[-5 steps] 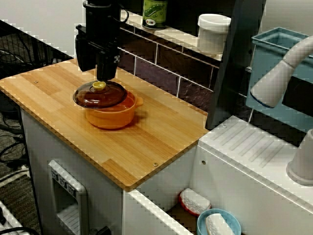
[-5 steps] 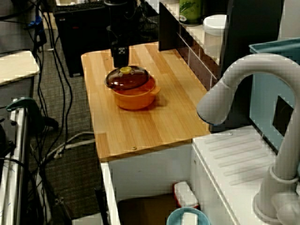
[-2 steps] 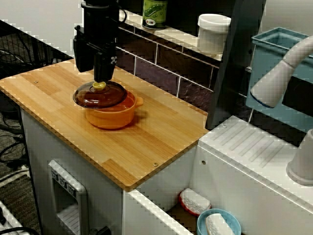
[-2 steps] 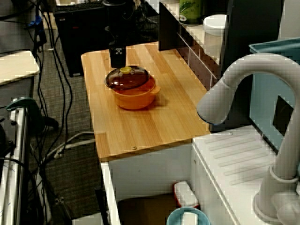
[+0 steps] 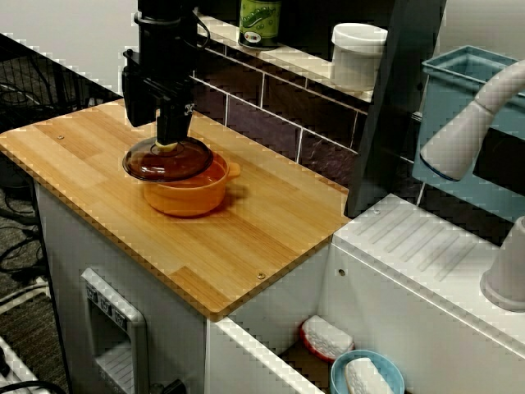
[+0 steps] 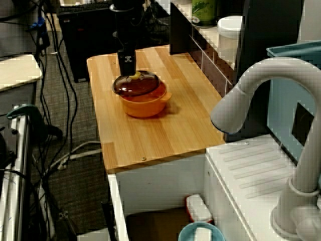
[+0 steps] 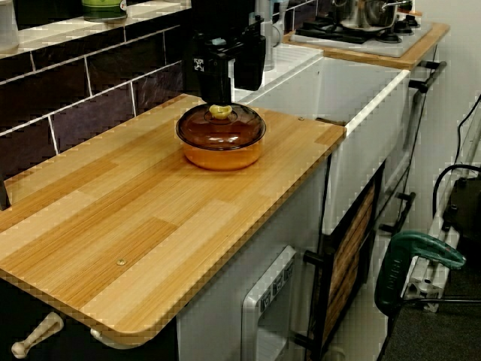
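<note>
So in the view across the desk toward the tiled wall, the black gripper (image 5: 168,136) is right down on the yellow knob (image 5: 166,147) of the brown glass lid (image 5: 168,162). That lid sits on the orange pot (image 5: 194,194), which stands on the wooden desk (image 5: 271,226) near the back wall. Going by that, nothing's lifted yet: lid on but off-centre, pot partly open. From the view past the white faucet (image 6: 261,85), same deal: gripper (image 6: 128,71) at the knob (image 6: 134,76), lid (image 6: 138,86) on the pot (image 6: 146,107) but not seated. It sits off-centre. The low view along the desk (image 7: 113,203) is the clearest. There the knob (image 7: 219,112) pokes out just under the fingers (image 7: 216,90), and the lid (image 7: 221,129) looks level on the pot (image 7: 222,156). The fingers aren't clamped on the knob, just parked open around it. The lid is see-through, tinted dark amber, domed and glossy.
</note>
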{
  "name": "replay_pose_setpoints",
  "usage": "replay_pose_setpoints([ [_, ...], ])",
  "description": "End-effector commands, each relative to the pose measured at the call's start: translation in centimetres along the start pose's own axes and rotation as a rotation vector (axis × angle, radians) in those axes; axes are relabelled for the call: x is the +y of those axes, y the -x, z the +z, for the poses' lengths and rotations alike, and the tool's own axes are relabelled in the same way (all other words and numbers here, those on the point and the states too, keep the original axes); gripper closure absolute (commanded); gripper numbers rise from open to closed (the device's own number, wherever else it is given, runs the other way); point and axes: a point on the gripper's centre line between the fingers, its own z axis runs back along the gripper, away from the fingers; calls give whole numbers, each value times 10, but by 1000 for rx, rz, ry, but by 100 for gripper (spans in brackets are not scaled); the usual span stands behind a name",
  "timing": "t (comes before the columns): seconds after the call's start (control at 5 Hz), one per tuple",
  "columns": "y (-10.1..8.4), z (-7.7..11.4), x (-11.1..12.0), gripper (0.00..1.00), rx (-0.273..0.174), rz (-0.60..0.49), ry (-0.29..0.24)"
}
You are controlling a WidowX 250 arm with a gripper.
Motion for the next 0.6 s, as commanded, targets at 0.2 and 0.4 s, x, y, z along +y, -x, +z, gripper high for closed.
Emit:
replay_pose_setpoints([
  [0.2, -5, 16, 2, 0, -65, 5, -23],
  [0.4, -6, 13, 3, 0, -66, 7, -20],
])
